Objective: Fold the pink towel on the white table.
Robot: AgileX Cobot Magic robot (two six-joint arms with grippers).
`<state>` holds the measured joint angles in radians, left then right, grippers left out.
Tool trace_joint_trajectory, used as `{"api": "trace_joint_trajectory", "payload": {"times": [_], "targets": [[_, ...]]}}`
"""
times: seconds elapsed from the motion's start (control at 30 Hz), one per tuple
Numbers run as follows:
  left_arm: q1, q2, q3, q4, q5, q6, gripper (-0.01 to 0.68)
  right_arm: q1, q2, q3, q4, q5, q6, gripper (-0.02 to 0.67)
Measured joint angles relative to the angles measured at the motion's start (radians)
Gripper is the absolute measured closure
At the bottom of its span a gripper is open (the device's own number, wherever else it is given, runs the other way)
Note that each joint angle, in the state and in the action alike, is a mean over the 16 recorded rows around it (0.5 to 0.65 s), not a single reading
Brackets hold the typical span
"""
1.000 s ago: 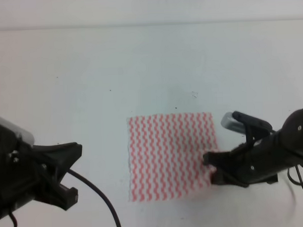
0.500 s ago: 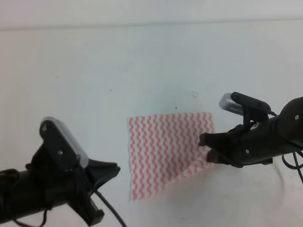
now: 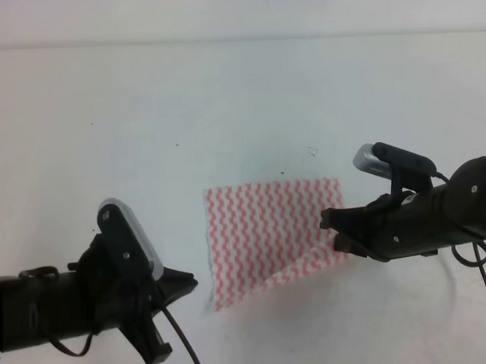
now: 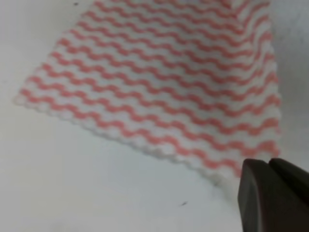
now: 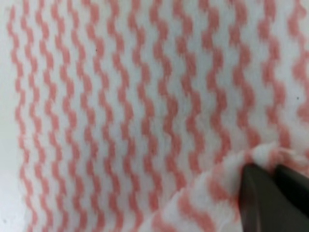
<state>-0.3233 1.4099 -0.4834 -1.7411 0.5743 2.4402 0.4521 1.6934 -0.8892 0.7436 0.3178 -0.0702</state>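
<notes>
The thin pink towel (image 3: 269, 233), a soft rectangular cloth with pink-and-white wavy zigzag stripes, lies a little below and right of the middle of the large plain white table (image 3: 224, 103). Its far edge and left side rest flat on the surface. Its near right corner is lifted off the table, so that the near edge runs up in a slant from the near left corner to the right one.

The black right pincer (image 3: 334, 236) sits at that raised corner, its tips closed on the cloth, with the towel spreading away to its left. In the right wrist view the dark fingertips (image 5: 270, 193) are pressed together at the lower right, and a bunched fold of the striped cloth (image 5: 145, 111) is caught just above them; the rest of the towel fills the view beyond.

The black left pincer (image 3: 186, 281) hangs just left of the towel's near left corner, close to it but I cannot tell whether it touches. In the left wrist view its dark fingertips (image 4: 273, 195) show at the lower right, side by side with only a thin line between them, nothing held, and the towel's (image 4: 164, 82) near edge passes just beyond them. A few tiny dark specks (image 3: 176, 144) dot the table beyond the cloth.
</notes>
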Motion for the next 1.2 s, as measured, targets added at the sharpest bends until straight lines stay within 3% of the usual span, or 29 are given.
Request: {"api": "trace_joint_trajectory", "payload": {"times": [0.33, 0.77, 1.2], "targets": [[-0.044, 0.080, -0.018, 0.000, 0.038, 0.054, 0.559, 0.000, -0.002, 0.000, 0.008, -0.001, -0.021, 0.665], [-0.218, 0.120, -0.063, -0.004, -0.205, 0.146, 0.495, 0.000, -0.001, 0.000, 0.018, 0.004, -0.036, 0.665], [-0.230, 0.133, -0.083, -0.004, -0.254, 0.157, 0.368, 0.000, -0.002, 0.000, 0.020, 0.006, -0.038, 0.665]]}}
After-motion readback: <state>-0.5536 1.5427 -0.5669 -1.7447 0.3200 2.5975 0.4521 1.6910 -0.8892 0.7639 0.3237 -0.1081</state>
